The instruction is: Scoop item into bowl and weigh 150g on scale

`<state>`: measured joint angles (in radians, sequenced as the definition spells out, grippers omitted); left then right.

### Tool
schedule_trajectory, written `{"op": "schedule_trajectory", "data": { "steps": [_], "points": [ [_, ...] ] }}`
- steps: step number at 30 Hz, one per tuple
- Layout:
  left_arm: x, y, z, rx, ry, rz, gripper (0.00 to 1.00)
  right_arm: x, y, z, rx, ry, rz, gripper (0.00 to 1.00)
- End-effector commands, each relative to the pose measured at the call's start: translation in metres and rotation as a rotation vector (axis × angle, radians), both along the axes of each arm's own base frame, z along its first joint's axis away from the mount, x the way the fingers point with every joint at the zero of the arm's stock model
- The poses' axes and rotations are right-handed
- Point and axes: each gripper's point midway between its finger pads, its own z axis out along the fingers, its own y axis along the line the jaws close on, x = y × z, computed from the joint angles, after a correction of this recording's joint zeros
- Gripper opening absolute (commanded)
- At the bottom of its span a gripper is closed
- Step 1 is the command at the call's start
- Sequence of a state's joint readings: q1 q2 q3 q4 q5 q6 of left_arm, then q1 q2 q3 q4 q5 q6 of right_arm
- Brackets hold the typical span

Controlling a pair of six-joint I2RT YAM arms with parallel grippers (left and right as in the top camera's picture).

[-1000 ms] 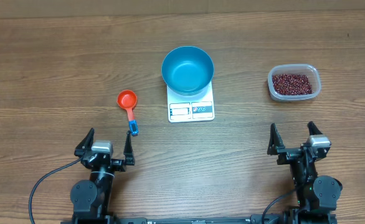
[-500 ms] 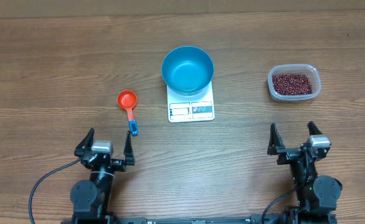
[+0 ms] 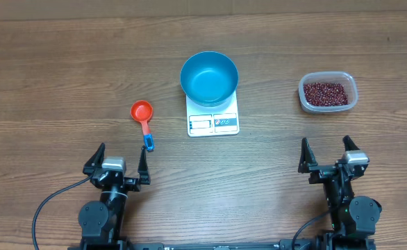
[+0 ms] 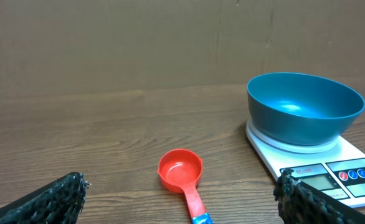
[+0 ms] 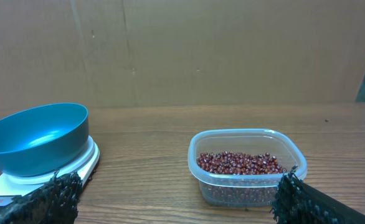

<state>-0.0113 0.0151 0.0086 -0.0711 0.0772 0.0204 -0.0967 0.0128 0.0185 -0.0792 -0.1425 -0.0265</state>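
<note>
The teal-blue bowl (image 3: 209, 77) (image 4: 304, 108) (image 5: 35, 138) stands empty on the white scale (image 3: 213, 122) (image 4: 332, 173) at the table's middle. Dark red beans (image 3: 325, 94) (image 5: 240, 163) fill a clear plastic tub (image 3: 328, 92) (image 5: 248, 185) at the right. A red measuring scoop (image 3: 143, 115) (image 4: 182, 172) with a blue handle tip lies left of the scale. My left gripper (image 3: 117, 162) (image 4: 181, 198) stands open just short of the scoop's handle. My right gripper (image 3: 326, 157) (image 5: 177, 196) stands open in front of the tub, nothing between its fingers.
A brown cardboard wall (image 4: 170, 43) closes the far side of the wooden table (image 3: 64, 69). Both arm bases sit at the near edge.
</note>
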Motion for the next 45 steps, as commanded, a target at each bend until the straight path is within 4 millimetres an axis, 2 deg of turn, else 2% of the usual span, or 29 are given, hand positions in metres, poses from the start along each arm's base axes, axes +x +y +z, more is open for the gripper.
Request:
{"op": "schedule_trajectory", "data": {
  "steps": [1,15,18,22,26,31,38,45],
  "points": [
    [0.000,0.003,0.000,-0.021,-0.004,0.015,1.00,0.000,0.002,-0.001,-0.005,-0.007,0.009,1.00],
    [-0.006,0.013,0.011,-0.055,0.035,0.075,1.00,0.000,0.002,-0.001,-0.005,-0.007,0.009,1.00],
    [-0.012,0.021,0.024,-0.050,0.042,0.124,1.00,0.000,0.002,-0.001,-0.005,-0.007,0.009,1.00],
    [-0.015,0.021,0.040,-0.052,0.020,0.126,1.00,0.000,0.002,-0.001,-0.005,-0.007,0.009,1.00],
    [-0.012,0.021,0.046,-0.050,0.044,0.127,1.00,0.000,0.002,-0.001,-0.005,-0.007,0.009,1.00],
    [0.002,0.021,0.048,-0.036,0.143,0.128,1.00,0.000,0.002,-0.001,-0.005,-0.007,0.009,1.00],
    [0.038,0.021,0.066,-0.009,0.270,0.123,1.00,0.000,0.002,-0.001,-0.004,-0.007,0.009,1.00],
    [0.075,0.011,0.072,-0.013,0.432,0.073,0.99,0.000,0.002,-0.001,-0.005,-0.007,0.009,1.00]
  ]
}}
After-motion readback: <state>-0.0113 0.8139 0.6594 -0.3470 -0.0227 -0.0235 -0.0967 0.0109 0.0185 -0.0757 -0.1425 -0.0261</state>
